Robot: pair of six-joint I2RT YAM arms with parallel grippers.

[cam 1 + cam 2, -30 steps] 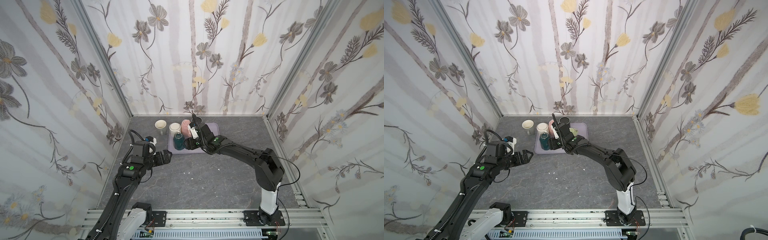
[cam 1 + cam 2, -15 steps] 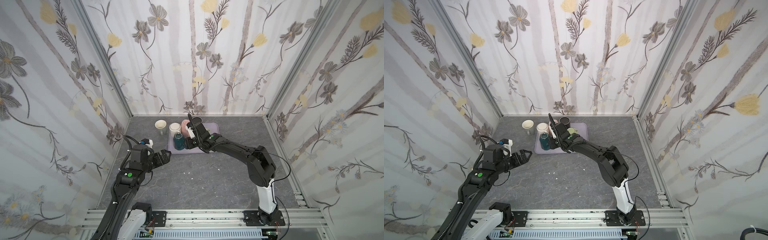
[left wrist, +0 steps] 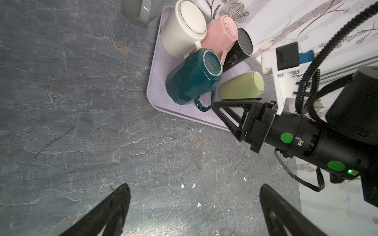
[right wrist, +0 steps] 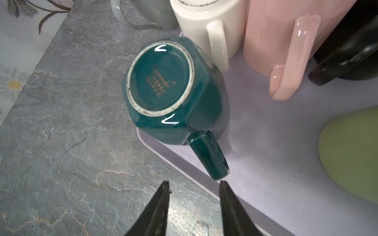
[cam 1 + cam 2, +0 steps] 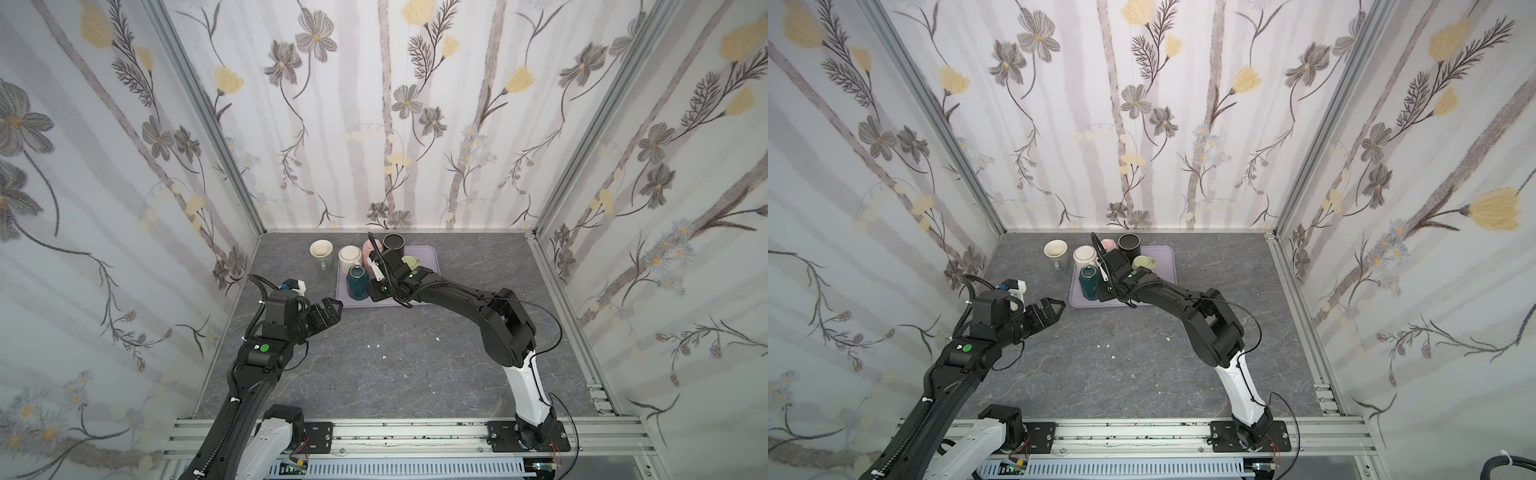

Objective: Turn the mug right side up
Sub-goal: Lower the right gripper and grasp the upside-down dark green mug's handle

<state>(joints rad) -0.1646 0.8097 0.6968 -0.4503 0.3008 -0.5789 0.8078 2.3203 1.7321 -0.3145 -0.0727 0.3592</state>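
Note:
A dark teal mug [image 4: 169, 92] stands upside down, base up, at the near left corner of the lilac tray [image 4: 266, 143]; both top views show it [image 5: 356, 282] [image 5: 1089, 282]. Its handle [image 4: 208, 155] points toward my right gripper [image 4: 194, 182], which is open to a narrow gap with nothing between the fingers. One fingertip [image 4: 223, 183] sits just short of the handle's end. From the left wrist view the right gripper [image 3: 214, 105] hovers over the tray's near edge beside the teal mug [image 3: 192, 81]. My left gripper [image 3: 194, 190] [image 5: 334, 307] hangs wide open and empty over bare table left of the tray.
On the tray, a cream mug [image 5: 350, 255] and a pink mug [image 5: 368, 249] stand upside down, a black mug [image 5: 393, 243] upright, and a light green mug [image 5: 409, 262] base up. A grey mug [image 5: 321, 251] stands upright on the table left of the tray. Small white specks [image 5: 376, 345] lie mid-table.
My right gripper's jaws have narrowed and it has shifted slightly toward the teal mug. The left arm has drawn back and down a little, still wide open.

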